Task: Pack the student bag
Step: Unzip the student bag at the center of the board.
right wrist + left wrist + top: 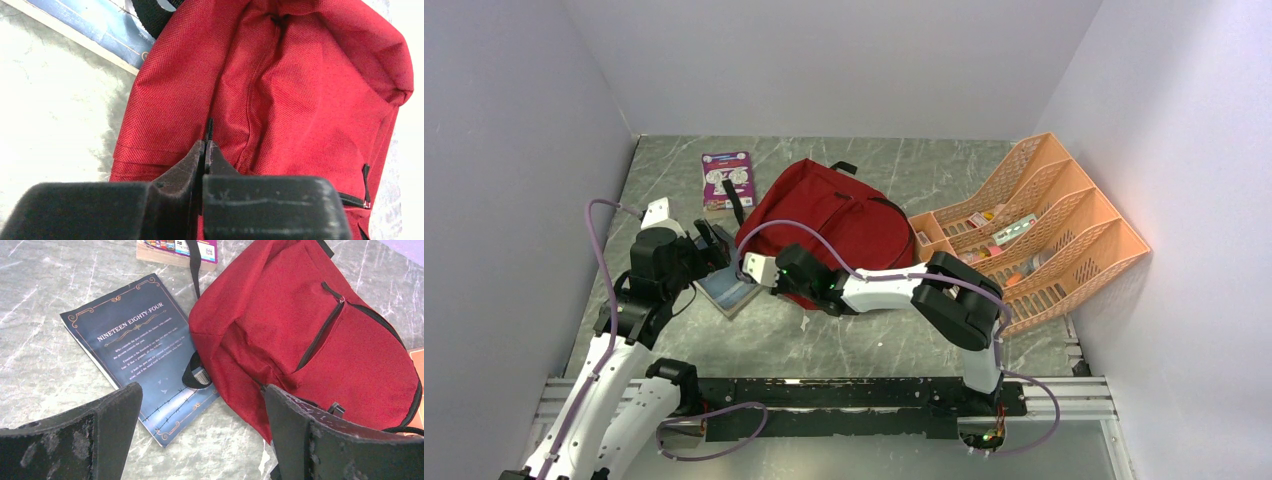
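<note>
Reaches left, low over the bench [824,340], right tool [206,149] pinching a black tab [210,130] on the student bag [844,215]; holds left tool [202,392] spread wide above a blue book [135,345].

The top camera looked down over the whole table [904,170] from its near edge; only the right wrist camera sat close above the student bag [844,205].

Left arm [619,372], right arm [879,288]: white shells, black joints
Cables [602,270]: lilac, looped along both arms
Left pincer [201,389]: black fingers [100,435], scuffed grey
Right pincer [207,144]: black, blocky
Lights [829,284]: green, on right arm
</note>
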You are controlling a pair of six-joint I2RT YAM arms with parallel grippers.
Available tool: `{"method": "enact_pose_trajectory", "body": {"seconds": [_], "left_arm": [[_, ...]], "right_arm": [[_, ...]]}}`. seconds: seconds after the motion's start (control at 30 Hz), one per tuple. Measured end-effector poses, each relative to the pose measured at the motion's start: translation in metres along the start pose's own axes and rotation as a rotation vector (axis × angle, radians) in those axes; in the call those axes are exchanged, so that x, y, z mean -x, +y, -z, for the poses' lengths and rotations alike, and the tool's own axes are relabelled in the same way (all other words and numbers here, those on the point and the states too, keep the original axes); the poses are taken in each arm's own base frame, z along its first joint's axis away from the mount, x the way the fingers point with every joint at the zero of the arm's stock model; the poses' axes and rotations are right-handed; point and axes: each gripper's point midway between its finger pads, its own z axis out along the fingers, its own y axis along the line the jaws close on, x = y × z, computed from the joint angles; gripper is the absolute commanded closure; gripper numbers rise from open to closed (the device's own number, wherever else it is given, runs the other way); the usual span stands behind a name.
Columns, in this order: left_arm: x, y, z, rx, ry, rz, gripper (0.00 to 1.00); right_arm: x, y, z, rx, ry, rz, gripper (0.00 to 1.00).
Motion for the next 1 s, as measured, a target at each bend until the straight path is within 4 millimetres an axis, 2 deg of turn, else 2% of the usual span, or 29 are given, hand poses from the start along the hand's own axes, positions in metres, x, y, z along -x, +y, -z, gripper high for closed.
{"method": "enact_pose_trajectory", "body": {"seconds": [0.2,0.57,0.77,1.0], "left_arm": [[0.0,0.0,0.0,-0.001,-0.002,0.0,0.03],[0.0,-0.002,0.0,-0.012,0.001,0.001,0.03],[-0.01,-0.005,-0.009,-0.022,0.052,-0.005,0.03],[-0.024,-0.012,-0.017,-0.067,0.105,-0.006,0.04]], "right_arm": [[0.004,-0.001,0.002,-0.007,-0.017,-0.049,1.0],[0.013,-0.004,0.026,-0.046,-0.1,-0.254,1.0],[0.004,0.001,0.039,-0.077,-0.153,-0.416,1.0],[0.006,0.004,0.047,-0.091,-0.225,-0.568,0.97]]}}
